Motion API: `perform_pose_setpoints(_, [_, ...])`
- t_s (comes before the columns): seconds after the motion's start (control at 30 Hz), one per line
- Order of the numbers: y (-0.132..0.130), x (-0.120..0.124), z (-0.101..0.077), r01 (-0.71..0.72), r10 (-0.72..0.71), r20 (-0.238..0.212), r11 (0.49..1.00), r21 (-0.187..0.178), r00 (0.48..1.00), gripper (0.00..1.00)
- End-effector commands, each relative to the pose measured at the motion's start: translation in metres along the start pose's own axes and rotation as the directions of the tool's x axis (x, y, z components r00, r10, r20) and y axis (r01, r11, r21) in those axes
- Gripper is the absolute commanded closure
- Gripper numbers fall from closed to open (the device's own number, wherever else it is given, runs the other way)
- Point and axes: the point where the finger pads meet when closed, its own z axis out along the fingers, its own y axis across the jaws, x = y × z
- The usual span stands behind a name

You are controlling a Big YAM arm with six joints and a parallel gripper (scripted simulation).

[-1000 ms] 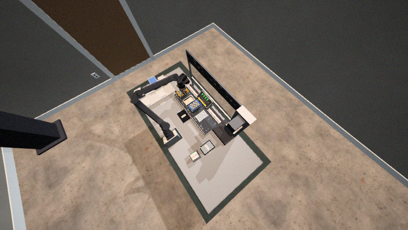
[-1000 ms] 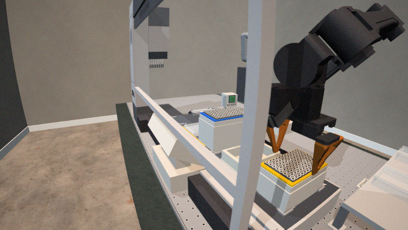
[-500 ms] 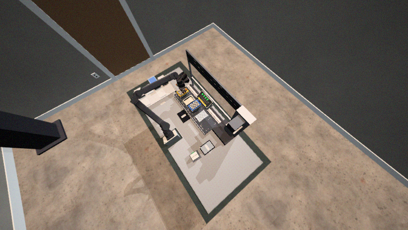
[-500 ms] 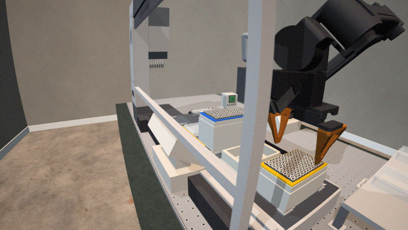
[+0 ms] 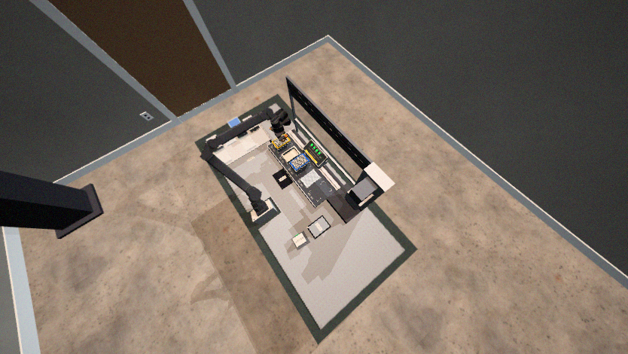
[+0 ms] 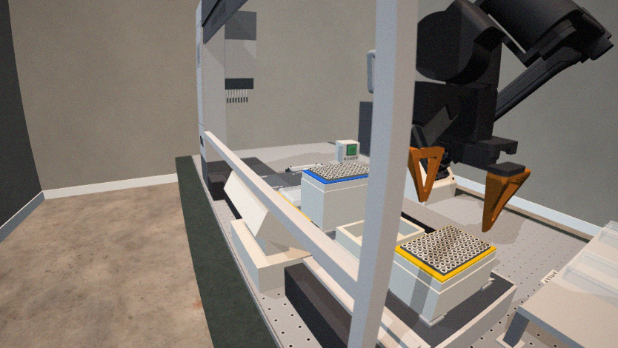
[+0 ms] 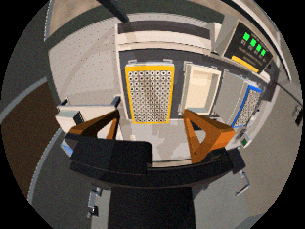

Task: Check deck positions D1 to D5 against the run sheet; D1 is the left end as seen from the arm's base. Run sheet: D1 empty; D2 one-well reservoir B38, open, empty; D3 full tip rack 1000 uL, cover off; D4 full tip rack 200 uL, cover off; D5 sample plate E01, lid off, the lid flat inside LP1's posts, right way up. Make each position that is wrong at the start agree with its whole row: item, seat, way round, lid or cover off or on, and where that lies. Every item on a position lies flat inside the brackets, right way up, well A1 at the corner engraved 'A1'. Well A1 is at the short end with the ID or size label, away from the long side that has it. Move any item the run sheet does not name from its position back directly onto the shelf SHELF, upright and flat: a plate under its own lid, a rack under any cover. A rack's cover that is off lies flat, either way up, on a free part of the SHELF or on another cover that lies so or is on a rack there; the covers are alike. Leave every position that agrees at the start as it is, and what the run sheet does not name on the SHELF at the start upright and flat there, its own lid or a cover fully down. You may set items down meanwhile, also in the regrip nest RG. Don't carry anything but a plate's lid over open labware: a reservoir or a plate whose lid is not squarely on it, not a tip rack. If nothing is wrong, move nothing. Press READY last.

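Observation:
My gripper (image 6: 453, 215) is open and empty, its orange fingers spread wide a little above the yellow-rimmed tip rack (image 6: 445, 252), not touching it. That rack has no cover and sits on the deck's end position nearest the shelf; it also shows in the wrist view (image 7: 151, 93) and from above (image 5: 280, 141). Beside it along the deck stand an open white reservoir (image 6: 371, 231), partly hidden by a frame post, then a blue-rimmed tip rack (image 6: 335, 175) without a cover, then a pale plate (image 5: 310, 177). The last deck position (image 5: 324, 191) looks bare.
The shelf (image 6: 575, 280) with clear covers lies at the right. A white frame post (image 6: 380, 172) and sloping rail (image 6: 276, 203) stand along the deck. The READY button box (image 6: 348, 150) is far back. A dark framed holder (image 5: 318, 227) and a black nest (image 5: 280, 178) lie on the table.

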Motion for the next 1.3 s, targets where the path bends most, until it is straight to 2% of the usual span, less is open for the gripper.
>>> perform_pose_setpoints(0.0, [0.017,-0.004,-0.038,0.047,-0.046,0.064,0.999,-0.011,0.997,0.00])
perform_pose_setpoints(0.77, [0.016,-0.002,-0.072,0.047,-0.046,0.064,0.999,-0.007,0.997,0.00])
perform_pose_setpoints(1.27, [0.007,-0.008,-0.085,0.024,-0.024,0.042,1.000,-0.004,0.999,0.00])
